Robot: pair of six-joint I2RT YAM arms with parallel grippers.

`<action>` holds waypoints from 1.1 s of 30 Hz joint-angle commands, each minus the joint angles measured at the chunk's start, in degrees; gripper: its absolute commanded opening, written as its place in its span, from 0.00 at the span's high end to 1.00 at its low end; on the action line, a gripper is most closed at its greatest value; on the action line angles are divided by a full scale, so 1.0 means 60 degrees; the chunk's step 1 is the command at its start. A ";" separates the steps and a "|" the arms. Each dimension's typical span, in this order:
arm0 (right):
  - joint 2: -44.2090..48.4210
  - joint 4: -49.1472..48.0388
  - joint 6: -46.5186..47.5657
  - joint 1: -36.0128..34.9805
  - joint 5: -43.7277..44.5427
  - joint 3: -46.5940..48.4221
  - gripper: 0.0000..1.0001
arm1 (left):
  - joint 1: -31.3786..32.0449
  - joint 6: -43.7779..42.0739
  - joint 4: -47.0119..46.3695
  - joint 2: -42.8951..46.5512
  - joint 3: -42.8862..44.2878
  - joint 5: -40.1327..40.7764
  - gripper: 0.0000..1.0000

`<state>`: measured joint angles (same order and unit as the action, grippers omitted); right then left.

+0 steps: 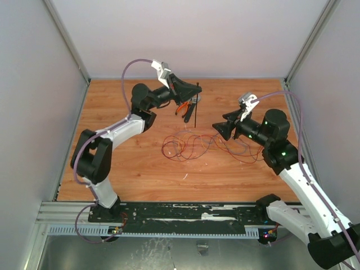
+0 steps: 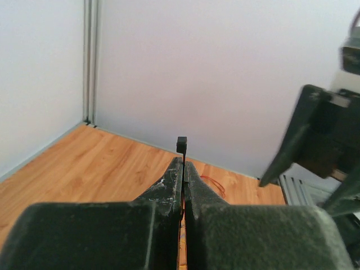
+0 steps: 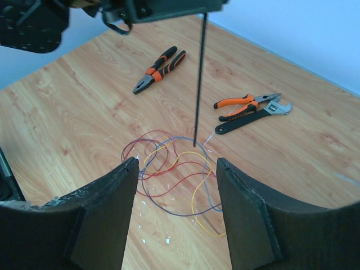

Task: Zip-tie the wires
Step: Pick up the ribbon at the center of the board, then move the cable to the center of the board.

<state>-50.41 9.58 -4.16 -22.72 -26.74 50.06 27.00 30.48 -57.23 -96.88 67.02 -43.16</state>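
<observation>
TWO ARMS OVER A TANGLE: My left gripper (image 1: 194,89), in the upper middle of the overhead view, has its fingers pressed together on the zip tie (image 1: 196,109), pinching it just below its square head. From my left wrist, that head pokes up above the closed fingertips at the centre of the frame. The rest of the thin black strip hangs straight down. Its lower tip ends at the far edge of the wires (image 1: 188,145), though I cannot tell whether it touches them or the table (image 1: 112,169).

The wires lie in loose red, orange and dark loops at the centre of the wooden tabletop. My right gripper (image 1: 219,129), to their right in the overhead view, points toward them with its fingers spread and nothing between them. From my right wrist, the tangle shows in the gap between the two pads.

Behind the strip in that view lie black-and-orange pliers (image 3: 160,70) at upper centre, and orange-handled pliers (image 3: 244,104) just beside a black wrench (image 3: 253,118) to the right.
</observation>
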 commanded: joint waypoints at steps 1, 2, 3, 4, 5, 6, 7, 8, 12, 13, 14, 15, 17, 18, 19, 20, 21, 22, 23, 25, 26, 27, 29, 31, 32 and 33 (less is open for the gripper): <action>0.0298 0.0093 0.0297 0.0081 0.0475 -0.0096 0.41 | -0.0106 0.0260 -0.0544 -0.1143 0.1014 0.0330 1.00; 0.0310 0.0174 0.0342 0.0079 0.0554 -0.0084 0.41 | -0.0119 0.0235 -0.0540 -0.1432 0.1238 0.0399 1.00; 0.0305 0.0243 0.0384 0.0084 0.0616 -0.0082 0.41 | -0.0121 0.0215 -0.0561 -0.1693 0.1449 0.0500 1.00; 0.0309 0.0303 0.0419 0.0085 0.0659 -0.0093 0.41 | -0.0121 0.0222 -0.0632 -0.1969 0.1642 0.0592 1.00; 0.0301 0.0352 0.0420 0.0083 0.0683 -0.0096 0.41 | -0.0121 0.0215 -0.0729 -0.2246 0.1813 0.0644 1.00; 0.0300 0.0395 0.0441 0.0085 0.0691 -0.0108 0.41 | -0.0121 0.0220 -0.0819 -0.2478 0.1986 0.0696 1.00; 0.0279 0.0415 0.0441 0.0083 0.0694 -0.0111 0.41 | -0.0121 0.0221 -0.0900 -0.2719 0.2140 0.0781 1.00; 0.0266 0.0430 0.0454 0.0081 0.0693 -0.0108 0.41 | -0.0121 0.0221 -0.0993 -0.2925 0.2289 0.0841 1.00; 0.0240 0.0426 0.0483 0.0099 0.0706 -0.0136 0.40 | -0.0121 0.0272 -0.1202 -0.3881 0.2887 0.1074 1.00; 0.0228 0.0417 0.0501 0.0101 0.0714 -0.0148 0.40 | -0.0121 0.0344 -0.1261 -0.4103 0.3049 0.1059 1.00; 0.0228 0.0410 0.0511 0.0096 0.0728 -0.0154 0.40 | -0.0121 0.0461 -0.1335 -0.4312 0.3188 0.1063 1.00; 0.0208 0.0397 0.0528 0.0097 0.0750 -0.0166 0.40 | -0.0117 0.0568 -0.1428 -0.4514 0.3299 0.1067 1.00; 0.0173 0.0369 0.0546 0.0111 0.0765 -0.0195 0.40 | -0.0108 0.0660 -0.1543 -0.4836 0.3439 0.1116 1.00; 0.0143 0.0371 0.0535 0.0119 0.0777 -0.0199 0.40 | -0.0106 0.0636 -0.1549 -0.4962 0.3491 0.1152 1.00; 0.0110 0.0379 0.0544 0.0115 0.0787 -0.0207 0.40 | -0.0106 0.0586 -0.1550 -0.5083 0.3516 0.1175 1.00; 0.0067 0.0391 0.0538 0.0111 0.0768 -0.0213 0.40 | -0.0104 0.0565 -0.1559 -0.5178 0.3532 0.1204 1.00; 0.0020 0.0402 0.0522 0.0128 0.0746 -0.0214 0.40 | -0.0106 0.0560 -0.1551 -0.5289 0.3574 0.1215 1.00; -0.0019 0.0401 0.0532 0.0121 0.0719 -0.0219 0.40 | -0.0102 0.0580 -0.1550 -0.5385 0.3600 0.1216 1.00; -0.0039 0.0419 0.0520 0.0146 0.0698 -0.0238 0.40 | -0.0106 0.0586 -0.1563 -0.5480 0.3608 0.1216 1.00; -0.0088 0.0410 0.0497 0.0154 0.0673 -0.0264 0.39 | -0.0079 0.0550 -0.1595 -0.5621 0.3581 0.1262 1.00; -0.0108 0.0406 0.0483 0.0165 0.0657 -0.0272 0.39 | -0.0064 0.0527 -0.1605 -0.5670 0.3547 0.1284 1.00; -0.0129 0.0409 0.0473 0.0168 0.0653 -0.0285 0.39 | -0.0046 0.0530 -0.1616 -0.5713 0.3534 0.1300 1.00; -0.0136 0.0395 0.0460 0.0190 0.0670 -0.0314 0.39 | -0.0019 0.0611 -0.1728 -0.5776 0.3470 0.1304 1.00; -0.0152 0.0393 0.0423 0.0219 0.0703 -0.0344 0.39 | 0.0030 0.0676 -0.1877 -0.5799 0.3330 0.1357 1.00; -0.0173 0.0395 0.0409 0.0215 0.0719 -0.0370 0.39 | 0.0057 0.0691 -0.1971 -0.5786 0.3221 0.1386 1.00; -0.0197 0.0413 0.0387 0.0233 0.0721 -0.0375 0.39 | 0.0075 0.0684 -0.2031 -0.5764 0.3131 0.1391 1.00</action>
<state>-51.44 12.36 -1.67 -22.09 -23.11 48.58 26.83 34.20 -64.79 -131.22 86.76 -35.66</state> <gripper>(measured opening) 0.608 0.020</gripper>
